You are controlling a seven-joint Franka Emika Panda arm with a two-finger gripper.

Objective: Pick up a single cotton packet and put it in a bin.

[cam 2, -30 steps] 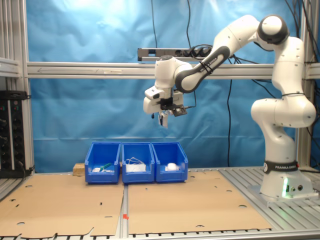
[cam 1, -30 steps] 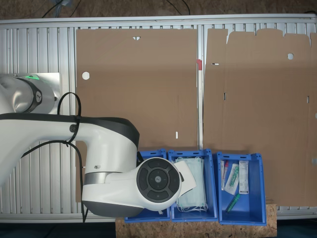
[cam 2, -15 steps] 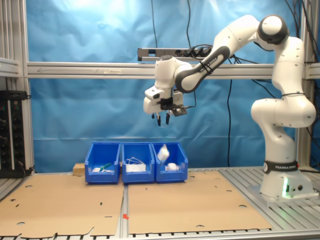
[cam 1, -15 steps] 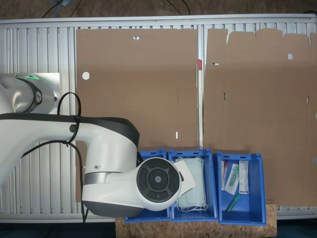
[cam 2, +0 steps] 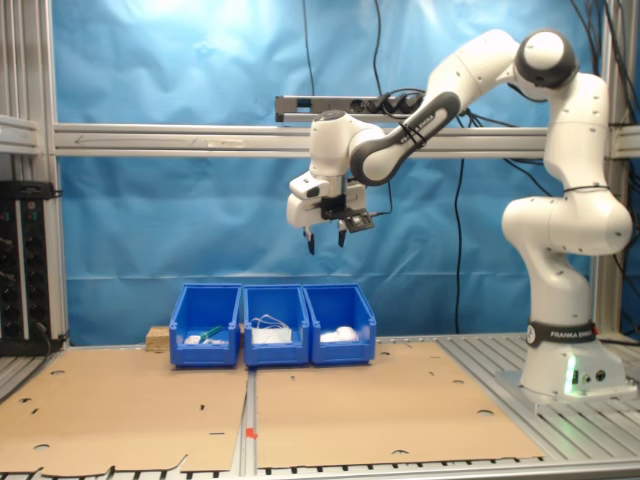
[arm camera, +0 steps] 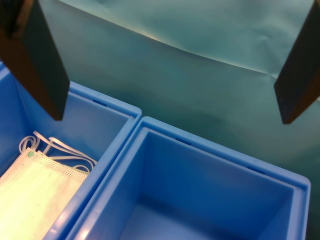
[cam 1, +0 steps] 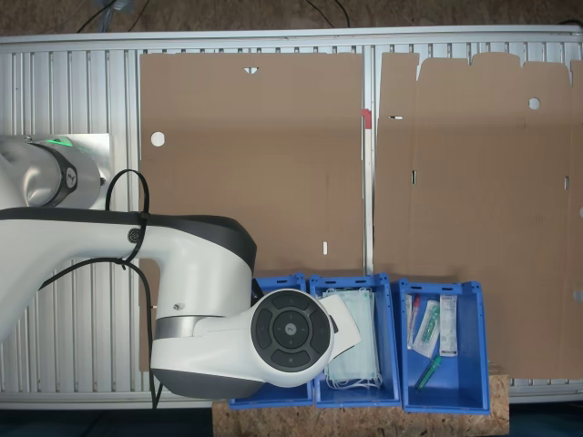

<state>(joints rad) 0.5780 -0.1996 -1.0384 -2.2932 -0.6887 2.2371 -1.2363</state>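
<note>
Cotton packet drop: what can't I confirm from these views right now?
- Small white paper cotton packet: in the second exterior view, a white shape too small to identify.
- Blue plastic bin under the claw: the white robot arm covers it in the first exterior view.
- The bin's floor: cut off by the wrist view's edge.

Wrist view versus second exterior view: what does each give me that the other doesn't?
Wrist view: a close look down into two neighbouring blue bins, with a pale face mask and its ear loops lying in one. Second exterior view: the whole arm, the gripper high above a row of three bins, and a white item in the bin at the second exterior view's right. Both: open gripper fingers, blue bins, blue backdrop.
</note>
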